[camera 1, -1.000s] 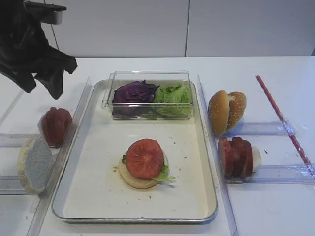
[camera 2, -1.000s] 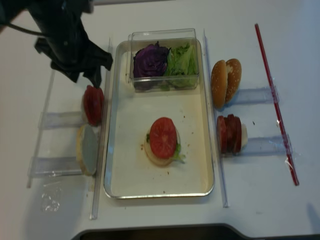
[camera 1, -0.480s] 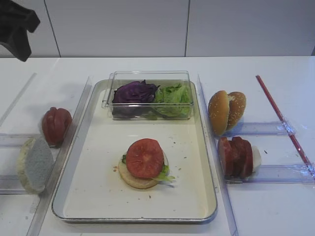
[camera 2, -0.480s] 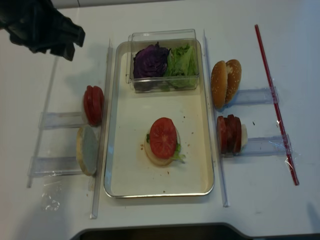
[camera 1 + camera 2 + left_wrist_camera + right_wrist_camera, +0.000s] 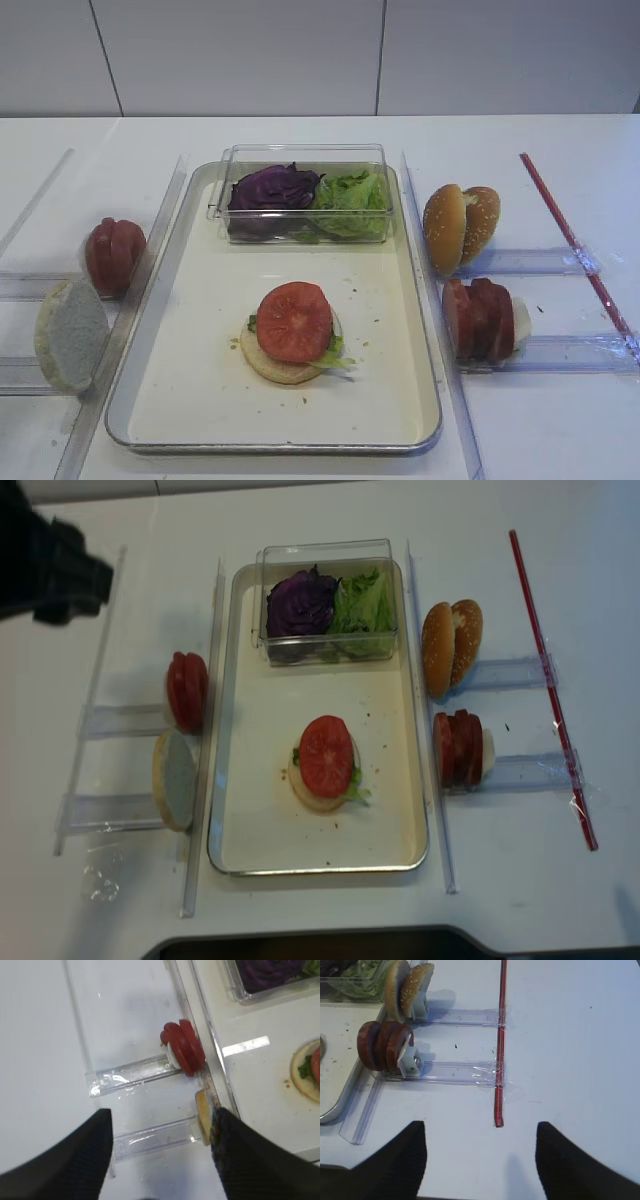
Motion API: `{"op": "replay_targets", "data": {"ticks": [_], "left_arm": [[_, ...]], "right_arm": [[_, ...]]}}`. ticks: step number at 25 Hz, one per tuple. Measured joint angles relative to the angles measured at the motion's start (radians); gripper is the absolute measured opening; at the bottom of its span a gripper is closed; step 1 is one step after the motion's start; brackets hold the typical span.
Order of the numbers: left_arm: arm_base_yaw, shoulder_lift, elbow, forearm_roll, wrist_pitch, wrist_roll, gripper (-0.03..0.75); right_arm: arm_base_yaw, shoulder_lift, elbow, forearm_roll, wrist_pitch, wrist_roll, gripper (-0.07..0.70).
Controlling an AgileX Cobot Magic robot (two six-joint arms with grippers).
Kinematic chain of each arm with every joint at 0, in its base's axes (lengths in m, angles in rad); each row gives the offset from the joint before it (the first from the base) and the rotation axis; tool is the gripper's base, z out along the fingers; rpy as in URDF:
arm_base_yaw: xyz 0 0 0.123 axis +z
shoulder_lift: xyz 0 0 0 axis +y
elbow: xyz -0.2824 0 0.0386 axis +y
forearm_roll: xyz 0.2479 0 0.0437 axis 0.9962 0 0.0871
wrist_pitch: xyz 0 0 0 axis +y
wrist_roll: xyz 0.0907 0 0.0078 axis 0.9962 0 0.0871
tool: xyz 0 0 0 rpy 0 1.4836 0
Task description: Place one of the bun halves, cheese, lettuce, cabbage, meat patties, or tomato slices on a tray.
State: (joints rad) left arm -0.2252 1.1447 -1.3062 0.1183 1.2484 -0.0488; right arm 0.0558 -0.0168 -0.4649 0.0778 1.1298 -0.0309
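Observation:
On the metal tray (image 5: 200,385) lies a bun half (image 5: 268,364) topped with green lettuce and one tomato slice (image 5: 293,320). More tomato slices (image 5: 184,1053) and a bun half (image 5: 202,1121) stand on rails left of the tray. Upright bun halves (image 5: 460,227) and meat patties (image 5: 480,318) stand to its right. Cabbage (image 5: 272,187) and lettuce (image 5: 350,190) fill a clear box. No cheese shows. My left gripper (image 5: 160,1155) hovers open and empty above the left rails. Over bare table right of the patties, my right gripper (image 5: 480,1160) is open and empty.
The clear box (image 5: 300,152) sits at the tray's far end. Clear plastic rails (image 5: 540,262) flank the tray on both sides. A red stick (image 5: 499,1060) is taped across the right rails. My left arm (image 5: 45,565) shows dark at the top left corner.
My left arm has drawn back up and to the left, away from the tomato slices, and has left the first overhead view. Food and right gripper are unchanged.

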Motion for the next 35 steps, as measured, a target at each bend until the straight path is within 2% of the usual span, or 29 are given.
{"op": "replay_targets", "data": {"ticks": [10, 14, 15, 16, 27, 31, 35], "left_arm": [[0.0, -0.371, 0.294, 0.024, 0.006, -0.016, 0.43], [0.0, -0.545, 0.382, 0.024, 0.011, -0.024, 0.43], [0.0, -0.636, 0.423, 0.028, 0.016, -0.029, 0.43], [0.0, -0.636, 0.423, 0.028, 0.016, -0.029, 0.43], [0.001, -1.075, 0.605, 0.009, 0.03, -0.05, 0.43], [0.002, -1.159, 0.689, -0.051, 0.034, -0.044, 0.43], [0.003, -1.161, 0.771, -0.111, 0.036, 0.039, 0.43]], "right_arm": [[0.0, 0.0, 0.0, 0.0, 0.0, 0.0, 0.505], [0.0, 0.0, 0.0, -0.002, 0.0, 0.0, 0.505], [0.0, 0.0, 0.0, -0.002, 0.0, 0.0, 0.505], [0.0, 0.0, 0.0, -0.002, 0.0, 0.0, 0.505], [0.0, 0.0, 0.0, -0.004, 0.0, 0.0, 0.505], [0.0, 0.0, 0.0, -0.006, 0.0, 0.0, 0.505], [0.0, 0.0, 0.0, -0.006, 0.0, 0.0, 0.505]]}}
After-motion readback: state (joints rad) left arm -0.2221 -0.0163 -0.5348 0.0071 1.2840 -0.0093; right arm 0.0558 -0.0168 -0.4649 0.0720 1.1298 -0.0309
